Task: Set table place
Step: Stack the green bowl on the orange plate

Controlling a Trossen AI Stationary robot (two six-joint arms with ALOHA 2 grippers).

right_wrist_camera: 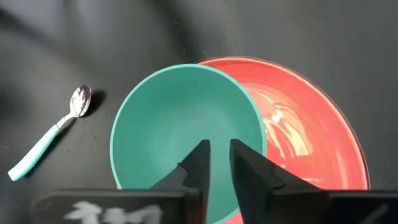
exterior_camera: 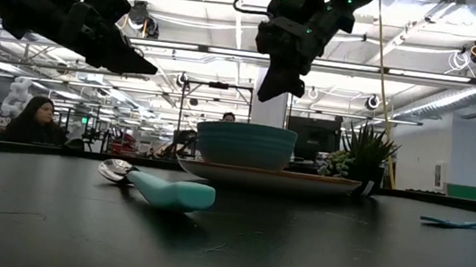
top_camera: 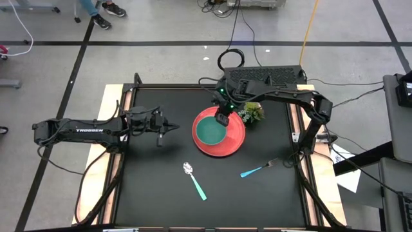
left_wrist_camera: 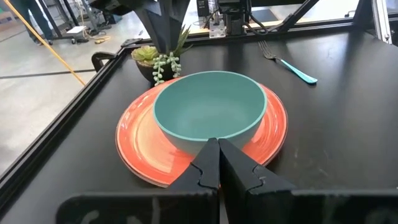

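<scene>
The spoon (exterior_camera: pixel 155 187), with a teal handle and a shiny metal bowl, lies nearest in the low view, left of centre on the matte black table (top_camera: pixel 161 187). In the high view it sits at lower centre, with the fork (top_camera: pixel 257 169) to its right, also teal-handled.

Behind them, at the frame's centre, lies the place (top_camera: pixel 235 138), a flat, round, glossy red plate. A smooth teal bowl (top_camera: pixel 210 131) rests on its left half.

The right gripper (right_wrist_camera: pixel 216 155) hangs directly above the far rim of the bowl, clear of it in the low view. Its fingers stand slightly parted with a narrow gap and hold nothing.

A small potted succulent (top_camera: pixel 251 113) stands just beside the plate's upper right edge.

The left gripper (top_camera: pixel 172 128) hovers at left centre, well apart from the plate, fingers pressed together and empty.
</scene>
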